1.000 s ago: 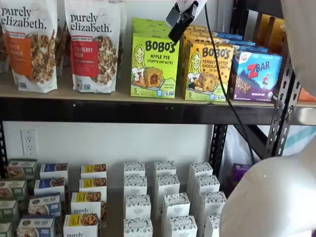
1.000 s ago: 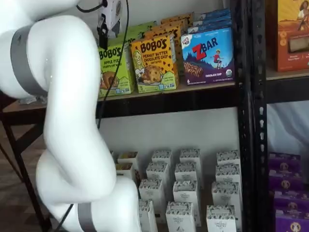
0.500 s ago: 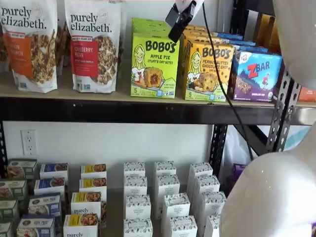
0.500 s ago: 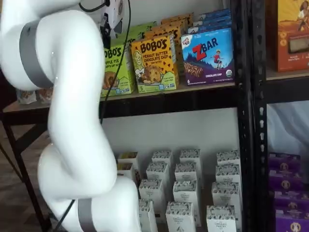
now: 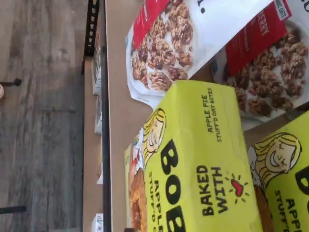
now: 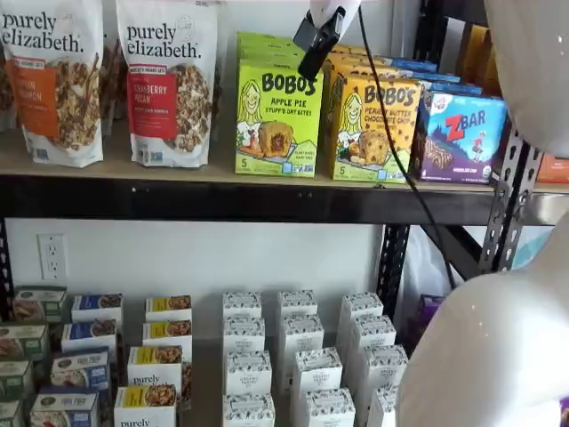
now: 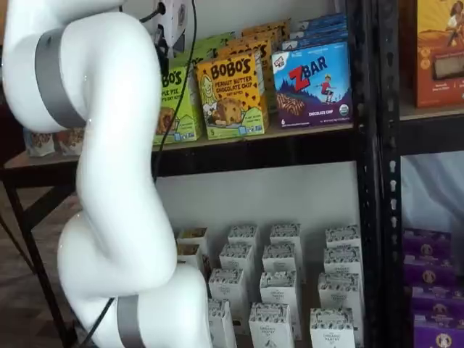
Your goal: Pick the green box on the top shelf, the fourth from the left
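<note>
Gripper (image 6: 311, 53) hangs just above the Bobo's Apple Pie box (image 6: 277, 117), top-right corner directly below; finger state unreadable.

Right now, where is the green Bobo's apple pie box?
In both shelf views the green box stands upright on the top shelf, between the purely elizabeth granola bag and the orange-yellow Bobo's box, with the tool above it.
</note>
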Motion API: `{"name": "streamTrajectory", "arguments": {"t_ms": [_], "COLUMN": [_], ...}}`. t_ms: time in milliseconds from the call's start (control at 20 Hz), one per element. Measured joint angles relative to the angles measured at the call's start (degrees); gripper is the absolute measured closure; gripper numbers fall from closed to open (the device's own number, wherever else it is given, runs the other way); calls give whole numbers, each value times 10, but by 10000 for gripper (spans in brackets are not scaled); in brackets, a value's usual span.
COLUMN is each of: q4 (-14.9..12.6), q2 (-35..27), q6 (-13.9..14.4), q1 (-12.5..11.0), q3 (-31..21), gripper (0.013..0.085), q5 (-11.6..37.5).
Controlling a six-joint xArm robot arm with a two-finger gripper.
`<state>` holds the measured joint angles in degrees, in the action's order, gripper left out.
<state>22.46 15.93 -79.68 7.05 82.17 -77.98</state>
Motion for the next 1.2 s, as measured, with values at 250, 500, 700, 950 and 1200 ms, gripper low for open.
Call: {"name": "streamTrajectory", "arguments": {"t_ms": [250,500,700,950,1200], "q4": [-18,-37,-47,-58,-60], "q2": [-14,-43,-63,-82,-91], "q6": [6,11,12,12,9], "q1": [9,18,19,19,17], "q3": [12,38,61,87,94], "gripper": [130,130,130,130,130], "q5": [-6,-30,-57,-93,-103]}}
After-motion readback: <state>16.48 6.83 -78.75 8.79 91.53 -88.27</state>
